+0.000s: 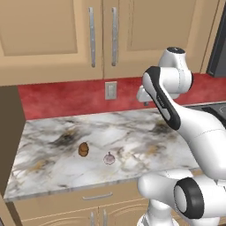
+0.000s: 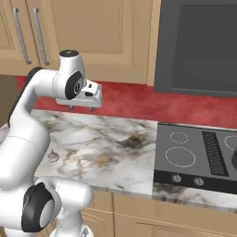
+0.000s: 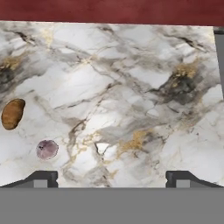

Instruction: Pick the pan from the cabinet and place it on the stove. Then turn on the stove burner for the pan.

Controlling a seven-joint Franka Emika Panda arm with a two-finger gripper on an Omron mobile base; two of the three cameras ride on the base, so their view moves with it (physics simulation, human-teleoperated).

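Note:
The pan is out of view. The cabinet hangs above the counter with its tan doors shut, and its silver bar handles stand side by side. In the right base view the cabinet shows behind the arm. The stove lies to the right, with a white-ringed stove burner at its front left and small knobs along the front edge. My gripper hangs open above the marble counter, pointing down, with nothing between its fingers. In the hand view the gripper looks straight down on bare marble.
A brown potato-like lump and a small pale purple garlic bulb lie on the marble counter. A dark appliance panel hangs over the stove. A wall outlet sits on the red backsplash.

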